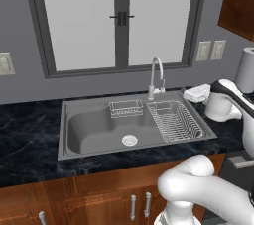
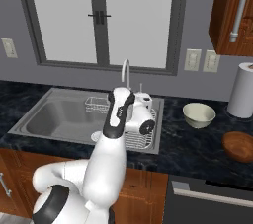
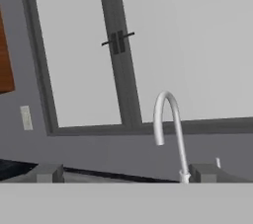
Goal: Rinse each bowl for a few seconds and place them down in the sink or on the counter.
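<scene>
Two bowls stand on the black counter (image 2: 192, 144) right of the sink (image 2: 29, 119). The pale cream bowl (image 2: 199, 114) is nearer the basin and upright. The reddish-brown wooden bowl (image 2: 239, 146) lies further right, near the front edge. My gripper (image 2: 143, 100) hovers over the sink's back right corner, beside the faucet (image 2: 126, 72), well left of both bowls. In the hand view the gripper (image 3: 126, 173) is open with nothing between its fingertips (image 3: 48, 172), and it faces the faucet (image 3: 168, 119) and the window. In the left base view the gripper (image 1: 194, 93) sits right of the faucet (image 1: 156, 73).
A wire rack (image 1: 176, 122) fills the sink's (image 1: 64, 120) right part, with a small wire caddy (image 1: 125, 108) at the back and a round drain (image 1: 129, 140). A white paper-towel roll (image 2: 242, 90) stands at the far right by the wall. A wooden wall cabinet (image 2: 232, 11) hangs above it.
</scene>
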Controlling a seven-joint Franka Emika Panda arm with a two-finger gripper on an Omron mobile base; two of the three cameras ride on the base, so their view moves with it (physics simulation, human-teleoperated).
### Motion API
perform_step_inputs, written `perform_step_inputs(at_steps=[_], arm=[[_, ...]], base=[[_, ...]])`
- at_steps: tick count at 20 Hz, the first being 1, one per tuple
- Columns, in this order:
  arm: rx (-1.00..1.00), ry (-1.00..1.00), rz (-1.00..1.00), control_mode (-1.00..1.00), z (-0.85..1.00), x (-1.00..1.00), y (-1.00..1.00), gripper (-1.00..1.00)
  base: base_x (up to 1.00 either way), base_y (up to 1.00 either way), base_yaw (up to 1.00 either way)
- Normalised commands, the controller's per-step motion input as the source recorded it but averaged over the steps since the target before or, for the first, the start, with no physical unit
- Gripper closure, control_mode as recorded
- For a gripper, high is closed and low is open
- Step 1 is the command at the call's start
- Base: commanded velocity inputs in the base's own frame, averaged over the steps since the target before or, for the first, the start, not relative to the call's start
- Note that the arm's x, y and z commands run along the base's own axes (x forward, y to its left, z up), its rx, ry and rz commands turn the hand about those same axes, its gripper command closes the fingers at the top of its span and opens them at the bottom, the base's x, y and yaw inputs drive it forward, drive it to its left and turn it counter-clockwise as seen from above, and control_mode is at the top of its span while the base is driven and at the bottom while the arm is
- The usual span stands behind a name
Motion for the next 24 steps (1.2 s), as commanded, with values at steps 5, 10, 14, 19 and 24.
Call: perform_step_inputs(at_steps=[5,10,14,19,24], arm=[[0.0,-0.15,0.04,-1.0,-0.03,0.23,0.0,-1.0],[0.0,-0.05,0.02,-1.0,0.0,0.2,0.0,-1.0],[0.0,0.0,0.0,-1.0,0.0,0.28,0.0,-1.0],[0.02,0.04,0.01,-1.0,-0.02,0.37,-0.19,-1.0],[0.04,0.04,0.04,-1.0,-0.02,0.33,-0.37,-1.0]], base=[[0.0,0.0,0.0],[0.0,0.0,0.0],[0.0,0.0,0.0],[0.0,0.0,0.0],[0.0,0.0,0.0]])
